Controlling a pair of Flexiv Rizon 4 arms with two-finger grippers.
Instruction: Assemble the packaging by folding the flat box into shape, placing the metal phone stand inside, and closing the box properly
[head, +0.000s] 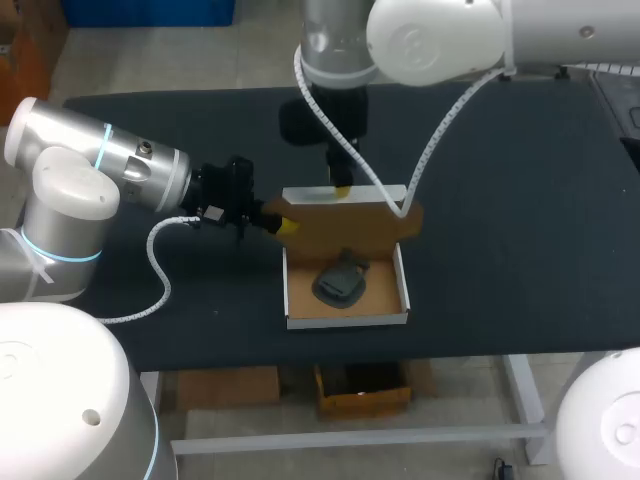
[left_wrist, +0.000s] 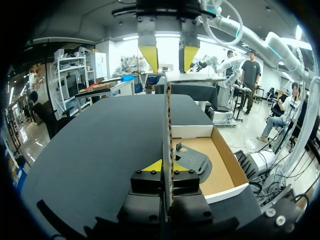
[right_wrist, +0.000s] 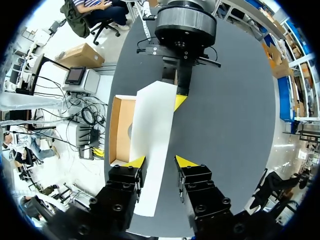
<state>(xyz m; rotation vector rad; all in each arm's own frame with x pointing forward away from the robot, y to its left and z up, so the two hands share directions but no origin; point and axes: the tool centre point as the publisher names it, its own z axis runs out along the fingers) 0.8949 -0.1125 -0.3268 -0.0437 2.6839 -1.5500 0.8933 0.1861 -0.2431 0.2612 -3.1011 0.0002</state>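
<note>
— Black desk (head: 520, 200) first. What comes in over it?

— Two arms. The left arm (head: 100, 165) enters from the desk's left side. The right arm (head: 430, 40) enters from the far right corner and reaches past the middle. Both end at the box.

— Position of the box?

— The box (head: 347, 318) is white outside and brown inside. It sits close to the desk's near edge, about midway along it. Its tray rests flat on the desk and is open upward.

— And the lid?

— The lid (head: 350, 225) stands raised along the tray's far side. Its brown face is turned toward the tray and its white face away from it.

— Contents?

— One item: the metal phone stand (head: 342, 280), dark grey, lying on the tray floor near the middle.

— State of the left tool?

— The left tool (left_wrist: 168, 168) is at the lid's left end. Its two yellow-tipped fingers are nearly together and press the card from both sides, so the lid is clamped.

— Right tool?

— The right tool (right_wrist: 159, 161) is at the lid's top edge with its fingers well apart. The lid's white face lies against one finger, and a gap shows before the other. It grips nothing.
</note>
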